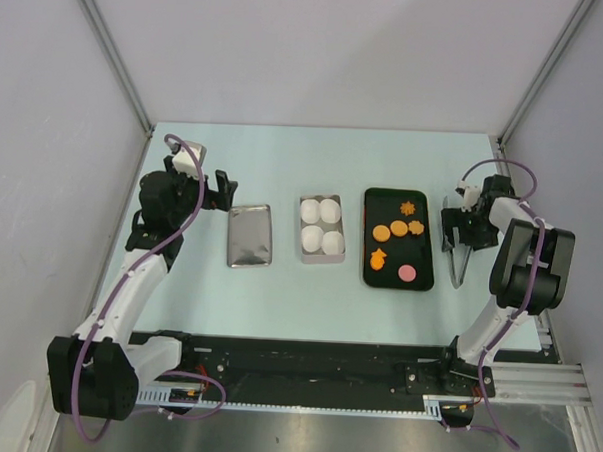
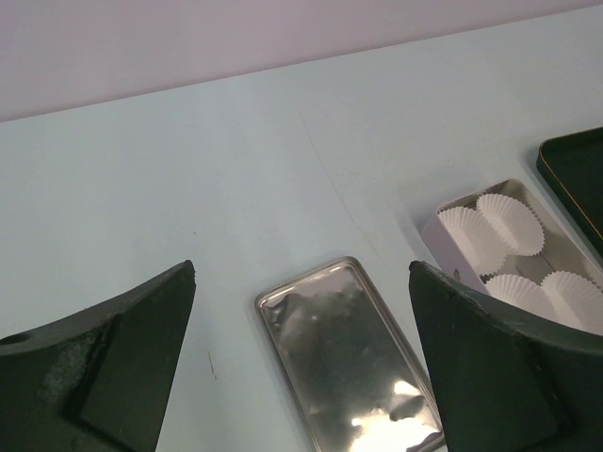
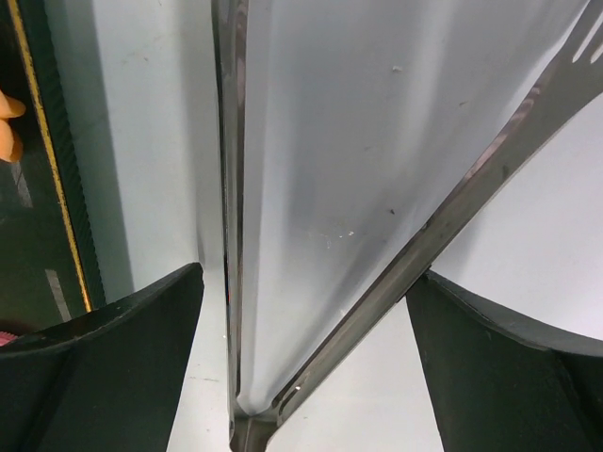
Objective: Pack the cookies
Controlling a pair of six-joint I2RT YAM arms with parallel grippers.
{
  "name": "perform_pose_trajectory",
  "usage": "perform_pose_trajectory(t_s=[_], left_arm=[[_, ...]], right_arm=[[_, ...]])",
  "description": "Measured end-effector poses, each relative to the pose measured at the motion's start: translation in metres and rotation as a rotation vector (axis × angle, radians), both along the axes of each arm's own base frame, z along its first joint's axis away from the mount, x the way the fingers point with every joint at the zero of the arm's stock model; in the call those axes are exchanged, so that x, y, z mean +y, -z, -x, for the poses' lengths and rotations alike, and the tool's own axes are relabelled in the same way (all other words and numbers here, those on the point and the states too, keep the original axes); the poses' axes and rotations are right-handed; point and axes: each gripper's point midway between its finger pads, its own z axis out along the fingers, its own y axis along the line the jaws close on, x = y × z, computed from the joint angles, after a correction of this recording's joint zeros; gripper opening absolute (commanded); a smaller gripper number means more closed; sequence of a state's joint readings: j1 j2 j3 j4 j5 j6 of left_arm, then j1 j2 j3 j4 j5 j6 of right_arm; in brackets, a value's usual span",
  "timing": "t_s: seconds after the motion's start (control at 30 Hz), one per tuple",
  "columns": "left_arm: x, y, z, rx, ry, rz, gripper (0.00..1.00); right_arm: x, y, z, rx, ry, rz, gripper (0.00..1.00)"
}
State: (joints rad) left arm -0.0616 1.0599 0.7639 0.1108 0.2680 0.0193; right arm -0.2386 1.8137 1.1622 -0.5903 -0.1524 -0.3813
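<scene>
Pale blue tabletop (image 1: 305, 156) lies open toward the grey walls in the upper frame. At centre, with narrow gaps between, sit a metal lid (image 1: 250, 235), a tin (image 1: 320, 260) of paper cups (image 1: 330, 210) and a black tray (image 1: 422, 253) bearing the cookies (image 1: 398, 228). The left gripper (image 2: 301, 273) at frame left is spread wide, holding nothing. The right gripper (image 3: 303, 273), also wide, straddles tongs (image 3: 471, 188) just right of the tray.

Steel lid (image 1: 250, 235), tin (image 1: 320, 260) of paper cups (image 1: 330, 211), black tray (image 1: 395, 265) and tongs (image 1: 455, 258) share the table (image 1: 284, 165).
</scene>
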Motion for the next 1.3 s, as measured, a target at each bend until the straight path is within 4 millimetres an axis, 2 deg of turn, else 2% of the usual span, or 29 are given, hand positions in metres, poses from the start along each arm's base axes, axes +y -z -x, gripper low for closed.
perform_pose_trajectory(t_s=[0.53, 1.1, 1.3], left_arm=[[0.0, 0.006, 0.002, 0.011, 0.001, -0.001, 1.0], [0.0, 0.006, 0.002, 0.011, 0.001, -0.001, 1.0], [0.0, 0.006, 0.002, 0.011, 0.0, -0.001, 1.0]], right_arm=[[-0.009, 0.002, -0.006, -0.014, 0.127, 0.025, 0.86], [-0.009, 0.003, -0.01, -0.025, 0.131, 0.032, 0.8], [-0.007, 0.003, -0.013, -0.031, 0.124, 0.034, 0.72]])
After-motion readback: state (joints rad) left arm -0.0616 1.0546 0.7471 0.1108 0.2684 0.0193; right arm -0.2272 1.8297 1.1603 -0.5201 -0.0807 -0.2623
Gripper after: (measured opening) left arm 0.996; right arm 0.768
